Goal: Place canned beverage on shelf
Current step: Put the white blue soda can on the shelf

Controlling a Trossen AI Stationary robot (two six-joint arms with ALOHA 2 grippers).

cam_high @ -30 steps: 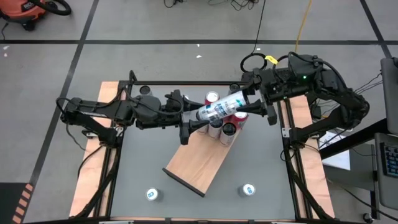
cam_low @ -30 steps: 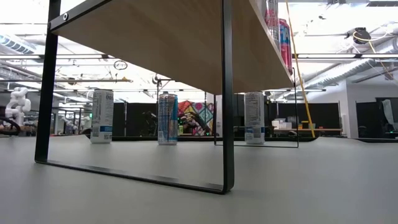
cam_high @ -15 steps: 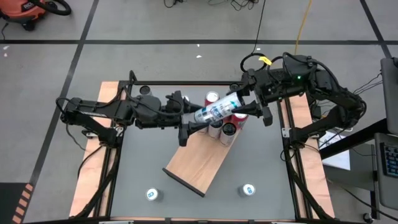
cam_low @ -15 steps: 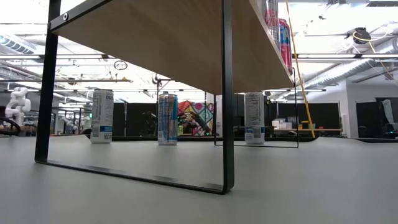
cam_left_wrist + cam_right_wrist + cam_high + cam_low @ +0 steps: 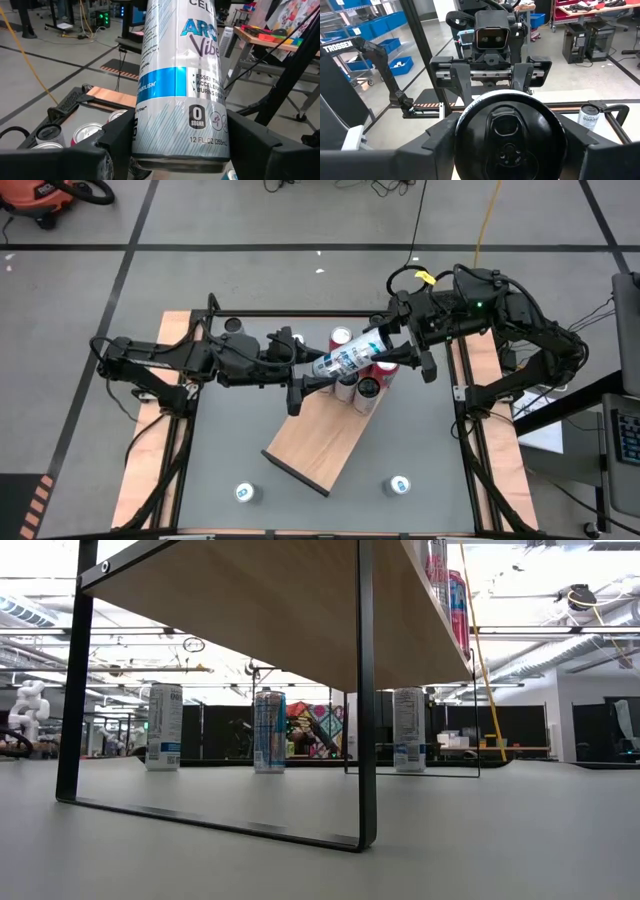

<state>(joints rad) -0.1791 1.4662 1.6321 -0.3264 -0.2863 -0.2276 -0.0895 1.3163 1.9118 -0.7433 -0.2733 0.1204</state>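
Note:
A slim white-and-blue can [image 5: 350, 357] lies nearly level in the air above the far end of the shelf [image 5: 315, 445], a light wooden board on black legs [image 5: 366, 740]. My right gripper [image 5: 388, 340] is shut on the can's top end. My left gripper [image 5: 322, 370] comes from the left, and its fingers are closed on either side of the can's bottom end [image 5: 180, 150]. Several other cans [image 5: 342, 337] stand upright on the shelf's far end, under the held can. My right gripper pinches the can's top end [image 5: 470, 112] between its two fingers [image 5: 437, 137], one on each side. It comes level from the table's right side, pointing along the can. The can is lifted clear and nearly level above the cans on the shelf. My left gripper's fingers [image 5: 116, 142] grip the bottom end.
Two cans [image 5: 246, 493] [image 5: 399, 485] stand on the grey table near its front edge, and one [image 5: 233, 326] at the far left. In the low view three cans [image 5: 269, 732] show beyond the shelf's black legs. Wooden rails [image 5: 160, 460] run along both table sides.

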